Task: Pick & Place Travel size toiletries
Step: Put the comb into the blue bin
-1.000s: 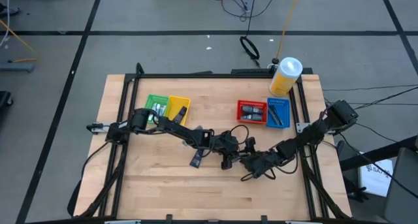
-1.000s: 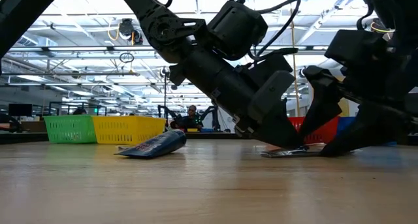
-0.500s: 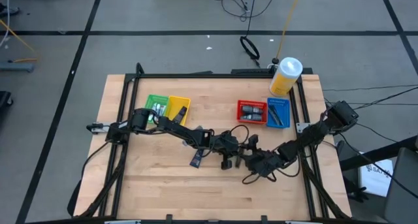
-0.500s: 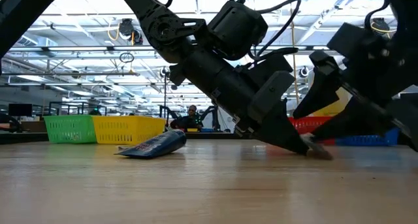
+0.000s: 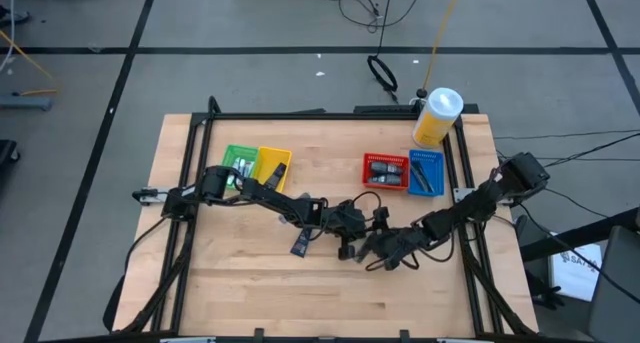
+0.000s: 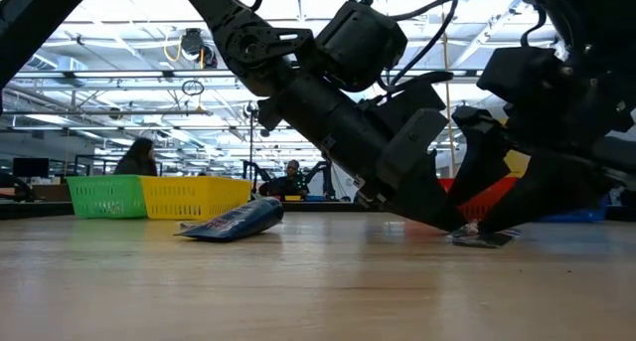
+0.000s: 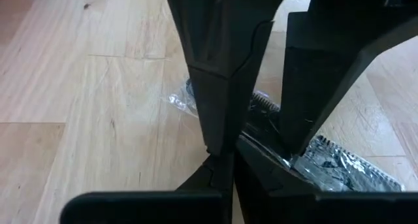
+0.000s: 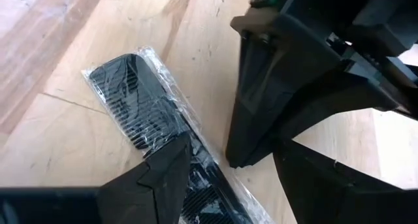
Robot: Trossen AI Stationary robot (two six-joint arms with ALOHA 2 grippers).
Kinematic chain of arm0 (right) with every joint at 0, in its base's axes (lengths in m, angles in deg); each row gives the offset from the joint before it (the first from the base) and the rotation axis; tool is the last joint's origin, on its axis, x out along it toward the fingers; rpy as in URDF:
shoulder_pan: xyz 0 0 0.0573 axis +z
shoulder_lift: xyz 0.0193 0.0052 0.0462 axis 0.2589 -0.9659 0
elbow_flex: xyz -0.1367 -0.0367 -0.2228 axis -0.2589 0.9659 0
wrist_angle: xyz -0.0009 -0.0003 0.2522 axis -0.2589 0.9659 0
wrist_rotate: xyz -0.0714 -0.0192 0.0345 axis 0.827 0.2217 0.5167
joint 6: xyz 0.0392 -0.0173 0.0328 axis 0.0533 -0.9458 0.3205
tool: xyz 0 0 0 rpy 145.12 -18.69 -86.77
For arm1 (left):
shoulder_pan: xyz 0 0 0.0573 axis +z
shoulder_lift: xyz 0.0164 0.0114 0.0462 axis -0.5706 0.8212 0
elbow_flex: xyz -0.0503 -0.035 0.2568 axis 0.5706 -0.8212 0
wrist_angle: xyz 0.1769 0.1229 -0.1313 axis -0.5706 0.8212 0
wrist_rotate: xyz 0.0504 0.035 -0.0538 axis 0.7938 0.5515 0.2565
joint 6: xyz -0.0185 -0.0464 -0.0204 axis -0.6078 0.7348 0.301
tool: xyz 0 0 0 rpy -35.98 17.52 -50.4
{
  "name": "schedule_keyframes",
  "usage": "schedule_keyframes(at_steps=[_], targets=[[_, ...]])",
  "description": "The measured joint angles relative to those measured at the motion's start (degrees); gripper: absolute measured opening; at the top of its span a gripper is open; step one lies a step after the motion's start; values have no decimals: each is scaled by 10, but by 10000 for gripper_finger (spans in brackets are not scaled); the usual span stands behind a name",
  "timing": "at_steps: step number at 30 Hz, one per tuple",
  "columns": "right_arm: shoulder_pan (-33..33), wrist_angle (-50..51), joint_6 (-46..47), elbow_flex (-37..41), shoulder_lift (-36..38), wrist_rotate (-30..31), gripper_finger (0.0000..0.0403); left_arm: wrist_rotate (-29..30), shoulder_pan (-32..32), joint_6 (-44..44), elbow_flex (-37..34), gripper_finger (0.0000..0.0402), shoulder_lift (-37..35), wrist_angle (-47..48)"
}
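Note:
A black comb sealed in a clear packet (image 8: pixel 134 110) lies flat on the wood at mid-table and also shows in the low view (image 6: pixel 484 239). My left gripper (image 5: pixel 350 248) reaches in from the left, shut, its tips down at the packet (image 7: pixel 230 155). My right gripper (image 8: pixel 228 178) comes from the right, open, low over the same packet. One of its fingers (image 8: pixel 166 168) is above the comb and the other (image 8: pixel 307 185) is over bare wood. A dark blue tube (image 6: pixel 234 222) lies flat to the left (image 5: pixel 300 243), untouched. My left gripper has its shut fingertips (image 8: pixel 234 160) set slanting down from the table's left onto the packet's clear edge (image 8: pixel 219 168); the packet lies flat on the table. My right gripper has one finger over the comb's packet, and I cannot tell whether it touches.
Green (image 5: pixel 238 161) and yellow (image 5: pixel 272 165) baskets stand far left. Red (image 5: pixel 383 170) and blue (image 5: pixel 425 173) baskets, holding dark items, stand far right. A yellow white-capped jar (image 5: pixel 437 116) is at the far right corner. Bare wood lies along the near edge. People show in the room behind.
My right gripper has shifted a little sideways over the comb packet. The packet has slid a short way right along the table, from under my left gripper's tips, and lies flat again. My left gripper has stayed put.

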Motion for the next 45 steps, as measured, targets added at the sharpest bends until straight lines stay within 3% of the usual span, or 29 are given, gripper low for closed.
schedule_keyframes(at_steps=[6, 12, 17, 23, 30, 34, 37, 40, 45], targets=[[1, 25, 26, 1, 53, -34, 212, -1, 7, -10, -1, 11, -24, 39], [-12, 78, 93, 2, 78, -141, 210, -4, 4, -19, 0, 5, -28, 54], [-11, 129, 142, 1, 78, -196, 185, -42, -7, -45, 0, 10, -30, 65], [-28, 137, 152, 10, 77, -172, 143, -164, -20, -49, 0, 3, -25, 62], [-81, -46, 72, 57, 76, -51, 120, -158, -29, -62, -1, 13, -28, 39], [-78, -56, 72, 64, 100, -29, 114, -155, -33, -64, 1, 3, -37, 47], [-56, -55, 81, 64, 120, -66, 111, -106, -35, -64, 1, 5, -47, 53], [-31, -70, 106, 64, 120, -118, 109, -13, -32, -60, 1, 11, -63, 53], [8, -106, 154, 65, 87, -117, 109, 79, -17, -44, 2, 2, -70, 49]])
